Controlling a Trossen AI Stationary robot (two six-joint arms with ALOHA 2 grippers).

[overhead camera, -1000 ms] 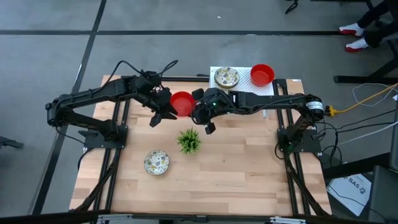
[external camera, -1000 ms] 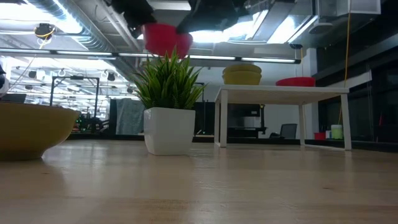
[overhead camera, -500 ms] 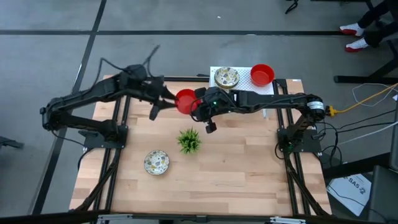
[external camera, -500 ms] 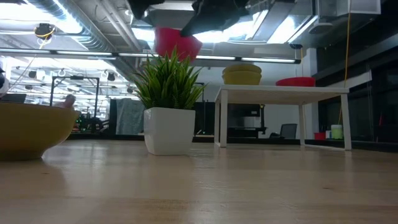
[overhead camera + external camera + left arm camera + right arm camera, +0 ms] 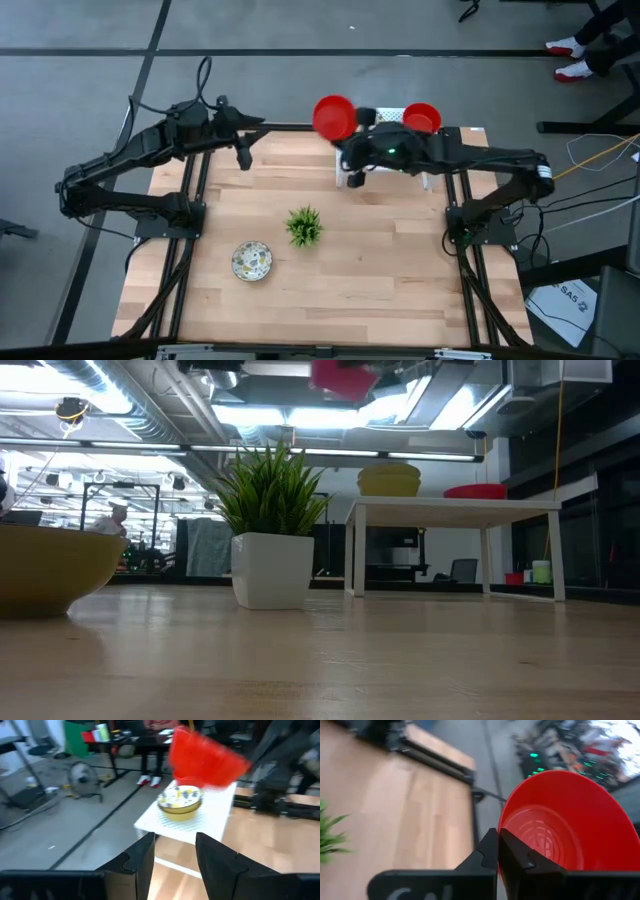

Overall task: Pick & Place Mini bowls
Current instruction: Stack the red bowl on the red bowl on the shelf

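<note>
I am carrying a red mini bowl (image 5: pixel 560 827) by its rim in the right pincer (image 5: pixel 501 854), fingers clamped on it, above the tabletop's (image 5: pixel 380 270) far edge; I judge it best lowered level into the second red bowl on the white raised stand (image 5: pixel 210 815), clear of the speckled bowl (image 5: pixel 180 802). The left pincer (image 5: pixel 175 857) is hanging apart and unloaded at the far left. Another speckled bowl (image 5: pixel 251 261) and plant (image 5: pixel 304 226) are sitting nearer; an open workshop lies beyond.
</note>
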